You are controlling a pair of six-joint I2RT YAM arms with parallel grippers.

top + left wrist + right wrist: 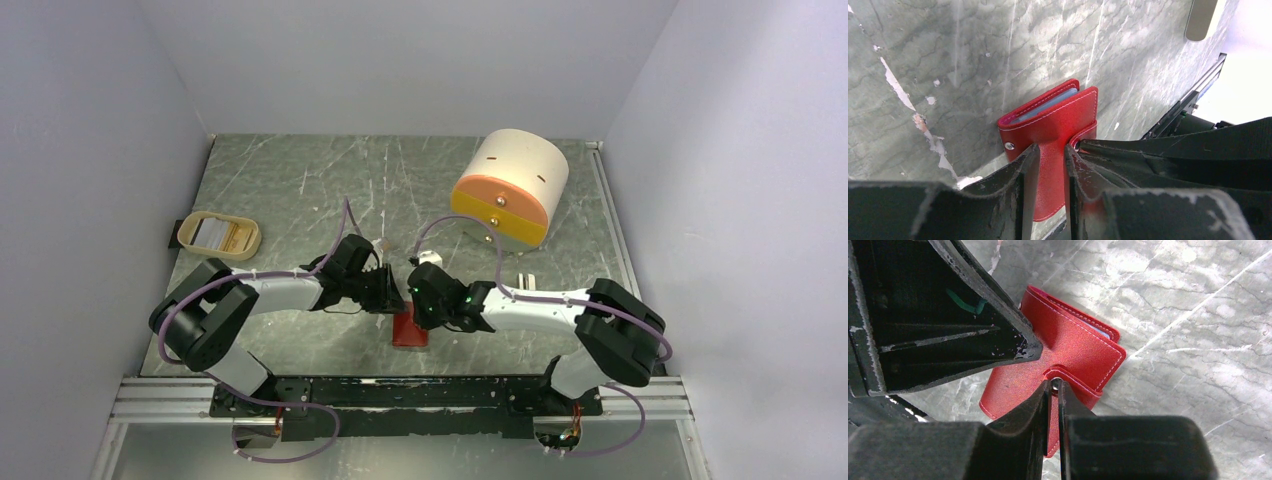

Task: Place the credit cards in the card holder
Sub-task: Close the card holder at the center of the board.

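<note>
While only the right pincer clamps it, wallet's place: the small red leather-like folding card holder sits just below and between your two sets of fingertips, touching both
Left pincer: your left gripper is still part open around a red cover leaf; the folded body lies straight ahead of its tips
Right pincer: your right gripper is pinched almost flat on the red snap tab; the body lies ahead and to one side of its tips
Long axis: it runs away from the left fingertips, so the two pincers sit side by side at the same end
Pockets: the pale blue inner pockets show only as a sliver at the far mouth; you cannot tell whether a card is inside
Cards: pale flat pieces, probably the credit cards, lie in the beige oval tray, well apart from both pincers, out beyond the left one; your left arm is nearer
Next, likely: draw tab and leaf apart sideways to open the mouth; a slipping tab is the risk
</note>
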